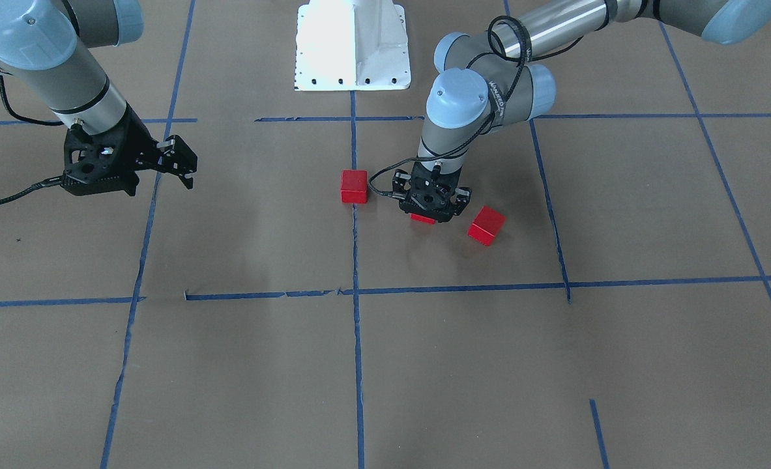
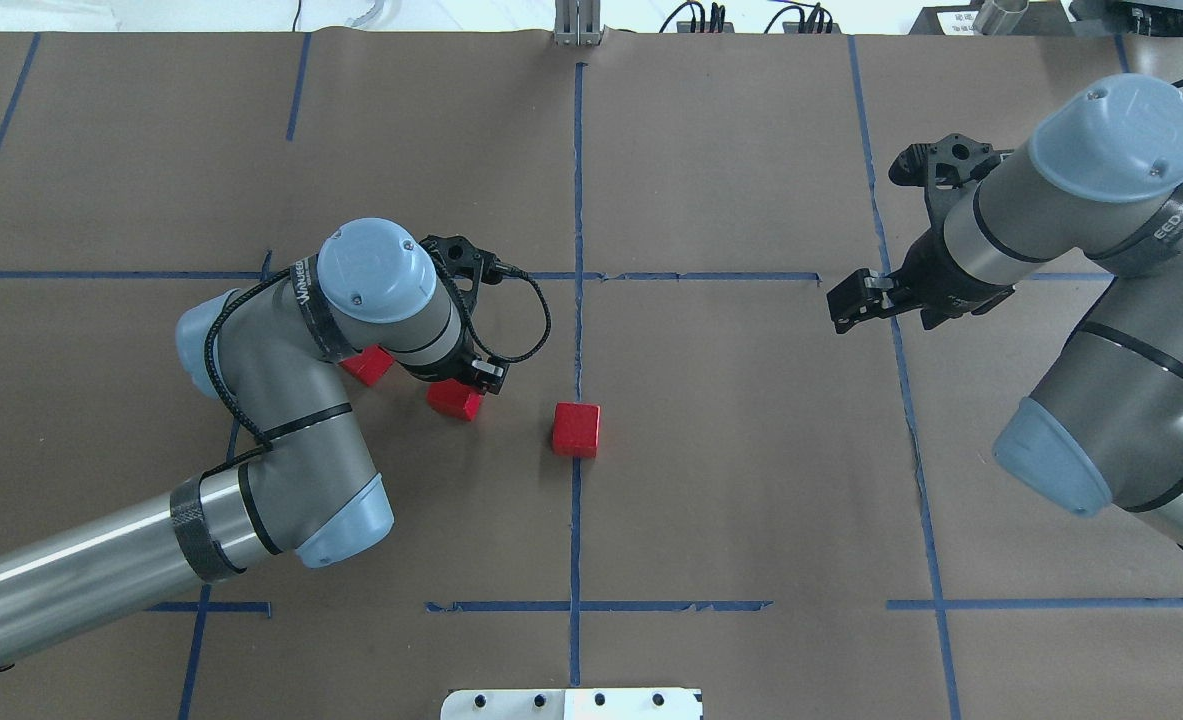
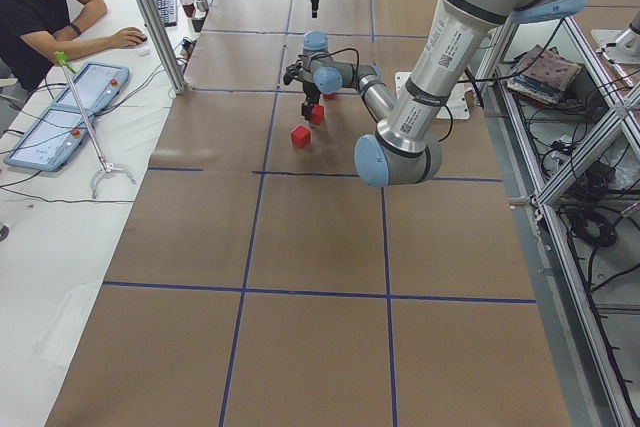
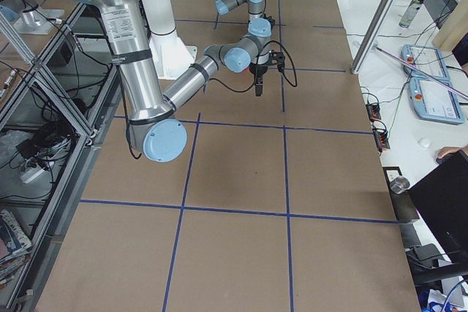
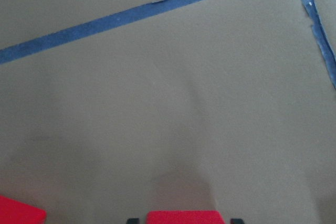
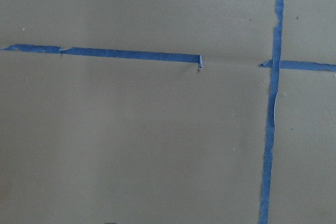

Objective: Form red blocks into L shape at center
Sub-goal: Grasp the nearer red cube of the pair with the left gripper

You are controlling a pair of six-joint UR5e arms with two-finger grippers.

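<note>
Near the middle of the surface [image 2: 731,450], the first red block [image 2: 576,429] sits on the blue tape line [image 2: 578,330] at the center [image 2: 616,385]. Toward the robot's left, the second red block [image 2: 454,399] lies between the fingers of the left pincer [image 1: 433,215]. They do not squeeze it yet. Just beyond, the third red block [image 2: 367,364] rests skewed. No L is formed yet. The right pincer [image 2: 856,300] hovers spread, well apart.

Likely risks: a loose or off-centre grip could let the second block twist or drop, and setting it down could knock the first block off the line.

White lettering on the arms' straps is too small to read surely.
</note>
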